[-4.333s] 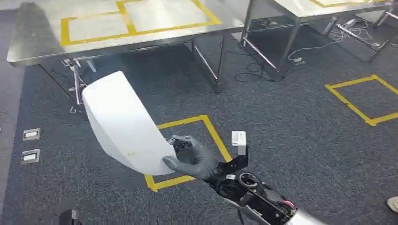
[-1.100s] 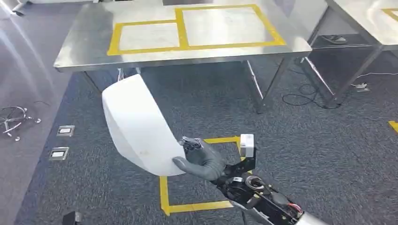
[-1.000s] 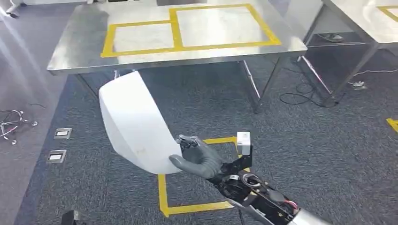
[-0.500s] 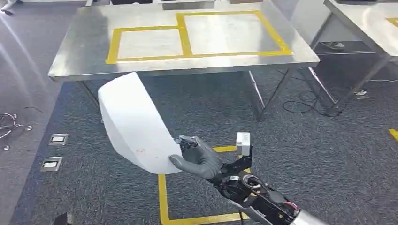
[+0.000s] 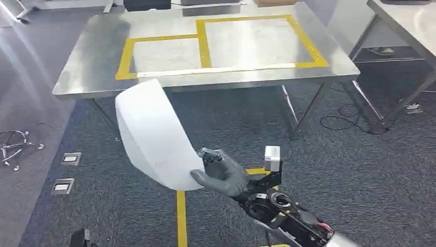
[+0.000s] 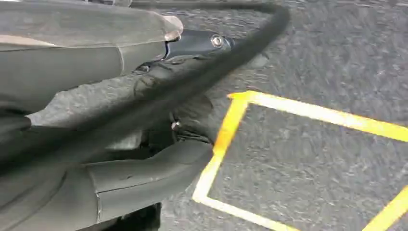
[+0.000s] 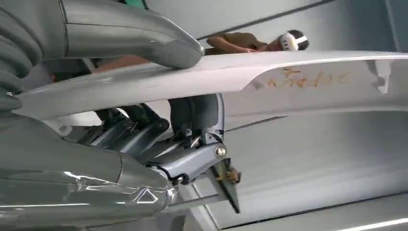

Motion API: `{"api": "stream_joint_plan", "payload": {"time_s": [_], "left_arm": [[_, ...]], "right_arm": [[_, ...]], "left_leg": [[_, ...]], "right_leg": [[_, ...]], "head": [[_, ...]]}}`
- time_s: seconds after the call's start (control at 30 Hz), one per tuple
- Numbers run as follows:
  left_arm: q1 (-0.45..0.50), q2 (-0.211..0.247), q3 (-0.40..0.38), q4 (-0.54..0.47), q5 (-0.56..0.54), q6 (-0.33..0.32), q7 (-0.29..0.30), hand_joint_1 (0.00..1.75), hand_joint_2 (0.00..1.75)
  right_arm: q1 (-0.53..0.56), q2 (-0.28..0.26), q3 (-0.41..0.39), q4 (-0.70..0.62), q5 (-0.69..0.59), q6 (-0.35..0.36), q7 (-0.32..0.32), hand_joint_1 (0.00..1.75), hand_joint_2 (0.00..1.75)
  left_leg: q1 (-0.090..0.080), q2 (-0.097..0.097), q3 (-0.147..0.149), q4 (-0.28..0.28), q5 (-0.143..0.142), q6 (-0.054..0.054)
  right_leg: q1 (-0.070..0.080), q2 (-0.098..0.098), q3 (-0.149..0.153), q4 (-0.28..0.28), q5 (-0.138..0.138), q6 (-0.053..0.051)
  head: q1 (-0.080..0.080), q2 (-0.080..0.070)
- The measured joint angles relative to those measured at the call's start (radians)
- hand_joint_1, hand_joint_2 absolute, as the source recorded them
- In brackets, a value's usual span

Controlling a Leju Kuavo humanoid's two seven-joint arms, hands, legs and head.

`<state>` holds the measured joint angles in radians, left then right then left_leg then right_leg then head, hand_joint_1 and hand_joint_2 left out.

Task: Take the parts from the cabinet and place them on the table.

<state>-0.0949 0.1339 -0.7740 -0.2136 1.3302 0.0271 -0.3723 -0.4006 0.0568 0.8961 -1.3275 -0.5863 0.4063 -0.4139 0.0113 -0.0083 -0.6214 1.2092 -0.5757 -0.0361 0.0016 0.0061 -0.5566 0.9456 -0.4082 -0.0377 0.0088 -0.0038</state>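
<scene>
the white curved panel (image 5: 151, 136) was in the air over the carpet, short of the steel tabletop (image 5: 92, 62) ahead of us, its far edge overlapping the tabletop's near rim in the head view. we had it by its lower near corner in our right hand (image 5: 222, 172), and the right wrist view showed the thumb lying on one face of the sheet (image 7: 298, 79) with the darker fingers (image 7: 144, 132) clamped against the other. that corner pinch left most of the part standing up and forward of the hand, probably so it could be laid onto the tabletop without the arm going first. two yellow taped rectangles (image 5: 205, 43) marked the steel surface; we judged one of them to be the landing spot. yellow tape (image 5: 180, 218) also ran on the carpet under the arm. our left hand (image 6: 72, 144) hung over the floor beside a yellow tape corner (image 6: 226, 134); whether its fingers were apart or together, we could not tell.
</scene>
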Motion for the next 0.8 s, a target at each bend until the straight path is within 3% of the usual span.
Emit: {"api": "stream_joint_plan", "payload": {"time_s": [0.03, 0.07, 0.1, 0.13, 0.2, 0.23, 0.27, 0.3, 0.33, 0.4, 0.43, 0.47, 0.53, 0.57, 0.6, 0.63, 0.7, 0.73, 0.77, 0.8], "left_arm": [[0.002, 0.000, 0.000, 0.000, 0.000, 0.000, 0.000, 0.00, 1.75], [0.004, 0.000, 0.000, 0.000, 0.000, 0.000, 0.000, 0.00, 1.75], [0.007, 0.000, 0.000, 0.000, 0.000, 0.000, 0.000, 0.00, 1.75], [0.007, 0.002, 0.000, 0.000, 0.000, 0.000, 0.000, 0.00, 1.75], [0.006, 0.005, 0.000, 0.000, 0.000, 0.000, 0.000, 0.00, 1.75], [0.005, 0.005, -0.001, 0.000, 0.000, 0.000, 0.000, 0.00, 1.75], [0.003, 0.005, -0.001, 0.000, -0.001, 0.000, 0.002, 0.00, 1.75], [0.004, 0.005, -0.001, 0.000, -0.001, 0.000, 0.002, 0.00, 1.75], [0.006, 0.003, -0.001, 0.000, -0.001, 0.000, 0.003, 0.00, 1.75], [0.005, 0.003, -0.002, 0.000, -0.001, 0.000, 0.003, 0.00, 1.75], [0.004, 0.003, -0.002, 0.000, -0.001, 0.000, 0.003, 0.00, 1.75], [0.003, 0.003, -0.003, 0.000, -0.001, 0.000, 0.003, 0.00, 1.75], [0.003, 0.005, -0.006, 0.000, -0.001, 0.000, 0.003, 0.00, 1.75], [0.003, 0.005, -0.006, 0.000, -0.001, 0.000, 0.003, 0.00, 1.75], [0.005, 0.005, -0.006, 0.000, -0.001, 0.000, 0.003, 0.00, 1.75], [0.005, 0.005, -0.006, 0.000, -0.001, 0.000, 0.003, 0.00, 1.75], [0.004, 0.003, -0.007, 0.000, -0.001, 0.000, 0.003, 0.00, 1.75], [0.005, 0.001, -0.007, 0.000, -0.001, 0.000, 0.003, 0.00, 1.75], [0.001, 0.000, -0.008, 0.000, -0.003, 0.000, 0.003, 0.00, 1.75], [-0.001, 0.000, -0.008, 0.000, -0.003, 0.000, 0.003, 0.00, 1.75]], "right_arm": [[0.003, 0.000, 0.000, 0.000, 0.000, 0.000, 0.000, 1.75, 1.75], [0.005, 0.000, 0.000, 0.000, 0.000, 0.000, 0.000, 1.75, 1.75], [0.005, 0.000, 0.000, 0.000, 0.000, 0.000, 0.000, 1.75, 1.75], [0.005, -0.001, 0.000, 0.000, 0.000, 0.000, 0.000, 1.75, 1.75], [0.004, -0.001, 0.000, 0.000, 0.000, 0.000, -0.002, 1.75, 1.75], [0.003, -0.001, 0.000, 0.000, 0.002, 0.000, -0.003, 1.75, 1.75], [0.004, -0.001, 0.000, 0.000, 0.004, 0.000, -0.003, 1.75, 1.75], [0.004, -0.001, 0.000, 0.000, 0.004, 0.000, -0.003, 1.75, 1.75], [0.005, -0.002, 0.000, 0.000, 0.005, 0.001, -0.003, 1.75, 1.75], [0.004, -0.002, -0.001, 0.000, 0.005, 0.001, -0.004, 1.75, 1.75], [0.002, -0.002, -0.001, 0.000, 0.005, 0.002, -0.004, 1.75, 1.75], [0.002, -0.002, -0.001, 0.000, 0.005, 0.002, -0.004, 1.75, 1.75], [0.006, -0.003, -0.001, 0.000, 0.005, 0.002, -0.004, 1.75, 1.75], [0.008, -0.004, -0.001, 0.000, 0.005, 0.002, -0.003, 1.75, 1.75], [0.009, -0.005, -0.001, 0.000, 0.005, 0.002, -0.004, 1.75, 1.75], [0.009, -0.005, -0.001, 0.000, 0.005, 0.002, -0.004, 1.75, 1.75], [0.008, -0.005, -0.001, 0.000, 0.005, 0.002, -0.004, 1.75, 1.75], [0.009, -0.005, -0.002, 0.000, 0.006, 0.002, -0.004, 1.75, 1.75], [0.006, -0.006, -0.002, 0.000, 0.006, 0.002, -0.004, 1.75, 1.75], [0.006, -0.006, -0.002, -0.001, 0.008, 0.002, -0.004, 1.75, 1.75]], "left_leg": [[0.002, 0.000, -0.042, 0.050, -0.028, -0.003], [0.005, 0.000, -0.067, 0.066, -0.031, -0.005], [0.007, 0.000, -0.070, 0.038, -0.002, -0.006], [0.008, 0.000, -0.054, -0.028, 0.050, -0.006], [0.009, 0.004, 0.004, -0.207, 0.184, -0.004], [0.006, 0.008, 0.008, -0.253, 0.184, 0.001], [0.003, 0.012, 0.009, -0.245, 0.149, 0.015], [0.000, 0.009, 0.013, -0.247, 0.178, 0.022], [0.004, 0.008, 0.015, -0.249, 0.174, 0.033], [0.007, 0.009, 0.038, -0.252, 0.169, 0.045], [0.006, 0.008, 0.046, -0.252, 0.163, 0.051], [0.004, 0.008, 0.051, -0.252, 0.160, 0.057], [0.001, 0.008, 0.061, -0.251, 0.148, 0.060], [0.000, 0.008, 0.067, -0.251, 0.142, 0.060], [-0.001, 0.006, 0.076, -0.251, 0.135, 0.060], [-0.003, 0.004, 0.087, -0.251, 0.128, 0.059], [-0.006, 0.003, 0.114, -0.252, 0.111, 0.056], [-0.003, 0.002, 0.121, -0.255, 0.106, 0.054], [-0.004, -0.001, 0.119, -0.254, 0.104, 0.049], [-0.004, 0.002, 0.118, -0.256, 0.099, 0.041]], "right_leg": [[0.000, 0.000, 0.004, 0.000, -0.006, 0.000], [0.000, 0.002, 0.010, 0.000, -0.011, 0.000], [-0.001, 0.005, 0.019, 0.000, -0.018, 0.002], [-0.002, 0.006, 0.031, 0.000, -0.027, 0.005], [-0.003, 0.006, 0.050, 0.000, -0.044, 0.015], [0.002, 0.006, 0.055, 0.007, -0.052, 0.021], [0.003, 0.007, 0.053, 0.004, -0.057, 0.027], [0.003, 0.006, 0.055, 0.003, -0.064, 0.034], [0.004, 0.006, 0.062, 0.018, -0.061, 0.040], [0.000, 0.003, 0.059, 0.037, -0.082, 0.049], [0.000, 0.002, 0.042, 0.082, -0.106, 0.054], [-0.002, 0.002, 0.006, 0.154, -0.138, 0.058], [-0.002, 0.001, -0.090, 0.319, -0.201, 0.063], [-0.002, 0.001, -0.116, 0.350, -0.201, 0.063], [-0.002, 0.001, -0.117, 0.330, -0.175, 0.060], [-0.002, 0.001, -0.100, 0.272, -0.130, 0.055], [0.004, 0.001, -0.030, 0.085, -0.007, 0.035], [0.010, 0.001, -0.016, 0.056, -0.011, 0.026], [0.018, 0.000, -0.022, 0.028, -0.055, 0.022], [0.018, 0.003, -0.003, 0.023, -0.027, 0.017]], "head": [[-0.003, 0.000], [-0.008, 0.000], [-0.012, 0.000], [-0.017, 0.000], [-0.029, 0.000], [-0.035, 0.000], [-0.037, 0.000], [-0.032, 0.000], [-0.030, 0.000], [-0.024, 0.000], [-0.019, 0.000], [-0.010, 0.000], [-0.001, 0.000], [0.004, 0.000], [0.006, 0.000], [0.012, 0.000], [0.021, 0.000], [0.024, 0.000], [0.019, 0.000], [0.029, 0.000]]}}
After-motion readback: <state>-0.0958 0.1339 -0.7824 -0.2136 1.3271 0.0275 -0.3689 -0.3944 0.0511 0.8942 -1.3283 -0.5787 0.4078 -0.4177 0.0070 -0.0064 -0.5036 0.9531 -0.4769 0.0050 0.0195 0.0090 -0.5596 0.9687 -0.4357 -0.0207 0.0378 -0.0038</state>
